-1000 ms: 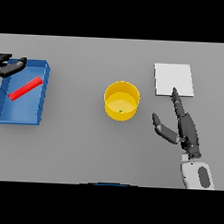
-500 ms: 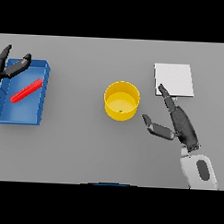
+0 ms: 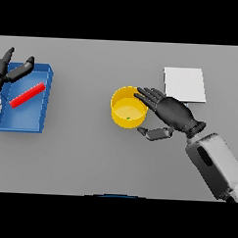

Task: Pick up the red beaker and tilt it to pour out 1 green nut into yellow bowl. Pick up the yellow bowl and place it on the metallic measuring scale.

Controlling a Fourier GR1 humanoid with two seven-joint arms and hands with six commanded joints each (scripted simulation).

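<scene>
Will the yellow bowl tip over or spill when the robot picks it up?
Probably not. The yellow bowl looks squat with a wide mouth, so it should stay upright. Its smooth round wall might slip a little in the right hand, which is open beside it. The tiny green nut lies low inside, so it likely stays put unless the bowl tilts a lot.

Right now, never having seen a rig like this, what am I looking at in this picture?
The one picture looks down from a humanoid robot's head at a grey table. Its right robot hand reaches to the rim of a yellow bowl with a small green speck inside, fingers spread over the rim and thumb below it, not closed on it. The white square behind is the scale. At far left, the left robot hand hovers open by a blue tray where the red beaker lies. Nothing is held.
</scene>
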